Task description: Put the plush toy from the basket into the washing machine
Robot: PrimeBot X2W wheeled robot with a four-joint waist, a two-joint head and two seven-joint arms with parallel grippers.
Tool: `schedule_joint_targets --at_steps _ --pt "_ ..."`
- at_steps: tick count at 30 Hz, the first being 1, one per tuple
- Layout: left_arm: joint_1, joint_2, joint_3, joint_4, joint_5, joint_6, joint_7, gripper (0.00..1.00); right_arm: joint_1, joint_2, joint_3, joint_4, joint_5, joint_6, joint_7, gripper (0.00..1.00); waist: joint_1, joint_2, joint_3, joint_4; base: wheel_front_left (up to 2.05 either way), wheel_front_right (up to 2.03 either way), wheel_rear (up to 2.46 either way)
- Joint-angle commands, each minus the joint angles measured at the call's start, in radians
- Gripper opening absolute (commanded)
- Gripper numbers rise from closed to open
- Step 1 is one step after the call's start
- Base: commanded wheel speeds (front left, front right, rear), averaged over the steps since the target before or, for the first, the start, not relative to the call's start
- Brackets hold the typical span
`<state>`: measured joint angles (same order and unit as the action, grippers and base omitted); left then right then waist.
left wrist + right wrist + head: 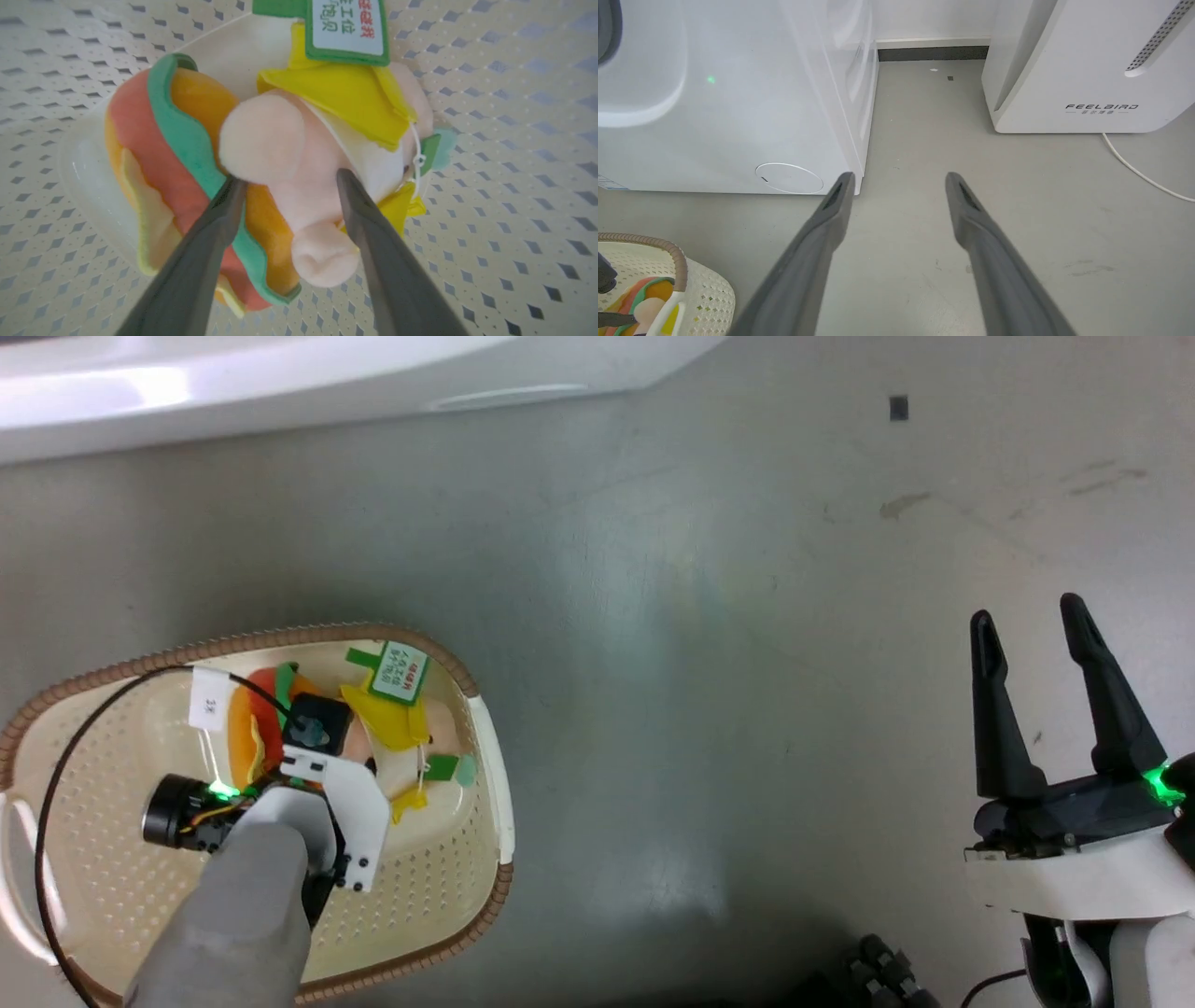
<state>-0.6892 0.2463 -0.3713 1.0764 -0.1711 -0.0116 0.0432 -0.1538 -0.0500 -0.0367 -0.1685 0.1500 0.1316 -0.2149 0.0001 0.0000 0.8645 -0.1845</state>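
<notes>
Head view: the basket (308, 637) sat on the grey floor (700, 663) at lower left of the frame, with the white front of the washing machine (187, 392) running along the top edge. The plush toy (392, 719) lay inside the basket, in its upper half, on the perforated bottom; its green-and-white tag (397, 672) pointed toward the upper rim. The left arm's pale forearm and wrist reached down into the basket from the bottom edge and covered part of the toy. Left wrist view: the left pincer (286, 182) was spread, its two dark fingers (205, 242) straddling the toy's (280, 140) pink body. One tip sat at the seam between the green stripe and the pink, the other against the pale fabric below the yellow garment. Both tips were at the plush surface, but I could not tell whether they pressed into it. The toy rested on the basket bottom (514, 186), and the tag (348, 28) was at the top of the frame. The right pincer (1027, 609) stood at lower right of the head view, fingers spread and holding nothing, well apart from the basket. Right wrist view: the right pincer (899, 177) was over bare floor, with the washing machine (738, 116) at upper left and a white appliance lettered FEELBIRD (1087, 70) at upper right. The basket rim (677, 256) and a part of the toy (640, 291) showed at the lower left corner.
</notes>
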Motion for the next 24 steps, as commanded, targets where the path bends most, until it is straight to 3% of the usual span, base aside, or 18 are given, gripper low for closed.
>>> schedule_joint_targets --at_steps 1,7,9,18,24 --pt "-0.032 0.01 -0.01 0.03 -0.007 0.005 -0.001 1.0 -0.023 0.0 -0.003 -0.009 0.006 -0.001 -0.01 1.0 -0.0001 0.0 0.028 -0.007 0.0 0.0 0.0" --pt "-0.078 0.015 -0.041 0.092 -0.021 0.002 -0.008 1.0 -0.034 0.0 -0.003 -0.019 0.009 -0.001 -0.022 1.0 -0.0001 0.0 0.081 -0.013 0.0 0.0 0.0" --pt "-0.085 0.017 -0.057 0.113 -0.022 -0.007 -0.003 0.0 -0.039 0.0 -0.001 -0.018 0.009 -0.001 -0.026 1.0 -0.0001 0.0 0.093 -0.018 0.0 0.0 0.0" --pt "-0.111 0.014 -0.085 0.214 -0.077 -0.033 -0.024 0.0 -0.056 0.0 -0.011 -0.022 0.021 -0.001 -0.047 1.0 -0.0001 0.0 0.102 -0.03 0.0 0.0 0.0" --pt "-0.067 -0.01 -0.087 0.214 -0.094 -0.039 -0.057 0.0 -0.043 0.0 -0.021 -0.008 0.011 -0.001 -0.047 1.0 -0.0001 0.0 0.003 -0.012 0.0 0.0 0.0"
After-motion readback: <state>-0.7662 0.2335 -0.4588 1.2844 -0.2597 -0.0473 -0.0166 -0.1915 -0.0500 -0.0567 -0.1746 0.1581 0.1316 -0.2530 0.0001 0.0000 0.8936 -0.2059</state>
